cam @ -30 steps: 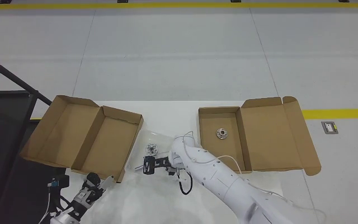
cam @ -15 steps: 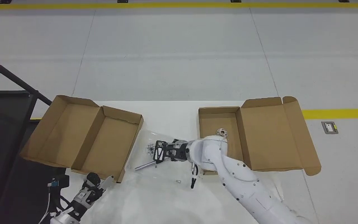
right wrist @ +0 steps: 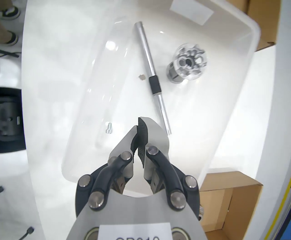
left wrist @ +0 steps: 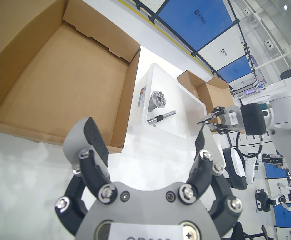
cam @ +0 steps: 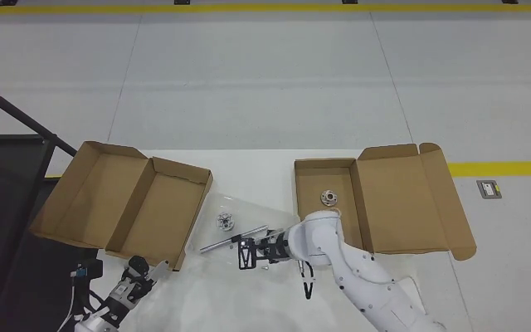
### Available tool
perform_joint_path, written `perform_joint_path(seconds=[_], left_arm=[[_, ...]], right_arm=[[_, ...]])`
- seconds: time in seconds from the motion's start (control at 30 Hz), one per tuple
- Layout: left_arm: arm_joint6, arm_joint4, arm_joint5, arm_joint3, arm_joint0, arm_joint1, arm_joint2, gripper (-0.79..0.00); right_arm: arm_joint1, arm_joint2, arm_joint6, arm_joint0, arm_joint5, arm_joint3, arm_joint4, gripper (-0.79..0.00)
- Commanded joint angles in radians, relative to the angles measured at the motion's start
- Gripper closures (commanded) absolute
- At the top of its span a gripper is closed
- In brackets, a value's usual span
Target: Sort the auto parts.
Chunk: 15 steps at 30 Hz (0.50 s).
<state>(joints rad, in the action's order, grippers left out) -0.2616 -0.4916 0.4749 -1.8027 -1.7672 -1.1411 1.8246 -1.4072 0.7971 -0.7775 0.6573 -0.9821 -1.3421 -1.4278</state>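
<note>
Clear plastic tub (cam: pixel 217 201) holds silver rod with black band (right wrist: pixel 151 77) and round toothed metal hub (right wrist: pixel 186 63), hub at rod's 11 o'clock. Right gripper (right wrist: pixel 141 123) hangs at tub's 6 o'clock edge, jaws closed, empty; left gripper (left wrist: pixel 145 128) jaws open.

Silver rod (right wrist: pixel 151 72) with black band beside toothed metal hub (right wrist: pixel 186 63) in clear bin (right wrist: pixel 252 36).

Printed label (left wrist: pixel 233 117) on right claw (left wrist: pixel 200 123); lettered blue panels (left wrist: pixel 195 20).
</note>
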Motion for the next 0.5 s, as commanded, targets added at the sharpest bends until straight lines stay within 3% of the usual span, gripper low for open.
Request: perform_joint_path(seconds=[0.0, 0.27, 0.47], left_arm=[[0.0, 0.0, 0.0, 0.0, 0.0, 0.0, 0.0, -0.785], [0.0, 0.0, 0.0, 0.0, 0.0, 0.0, 0.0, -0.785], [0.0, 0.0, 0.0, 0.0, 0.0, 0.0, 0.0, -0.785]], right_arm=[[-0.01, -0.027, -0.033, -0.028, -0.025, 0.038, 0.041, -0.025], [-0.037, -0.177, -0.036, -0.125, -0.025, 0.158, 0.091, -0.058], [-0.051, -0.268, -0.046, -0.184, -0.014, 0.229, 0.156, -0.219]])
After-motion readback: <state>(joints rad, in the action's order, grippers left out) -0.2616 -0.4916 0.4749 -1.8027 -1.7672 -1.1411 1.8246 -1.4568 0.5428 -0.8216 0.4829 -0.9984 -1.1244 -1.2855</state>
